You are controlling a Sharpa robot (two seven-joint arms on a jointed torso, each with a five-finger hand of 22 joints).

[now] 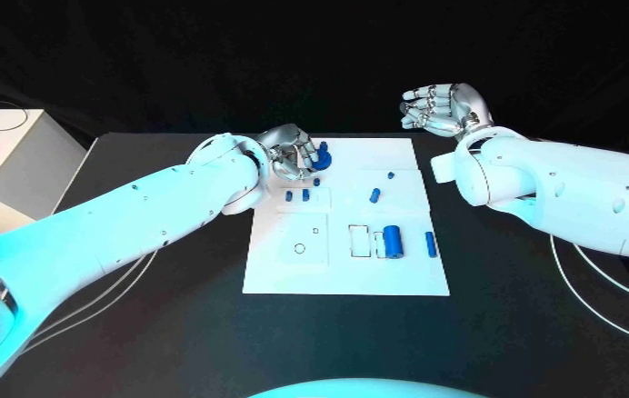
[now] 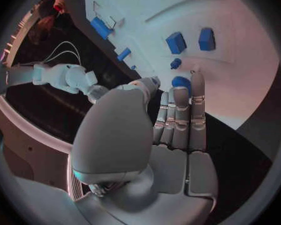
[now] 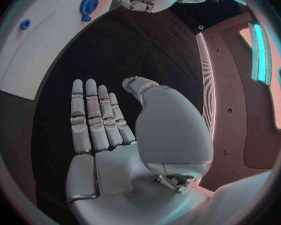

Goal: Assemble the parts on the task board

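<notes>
The white task board lies mid-table. My left hand hovers over its far left corner, fingers partly bent and holding nothing, fingertips right beside a blue gear; I cannot tell whether they touch. Two small blue blocks and a small peg stand close by. A thick blue cylinder and a thin one lie near the board's right side. My right hand is raised off the board's far right corner, empty with fingers straight.
Two more small blue parts sit on the board's right half. A round hole and a rectangular slot are open in the board. A white box stands at the table's left edge. Cables hang beside my arms.
</notes>
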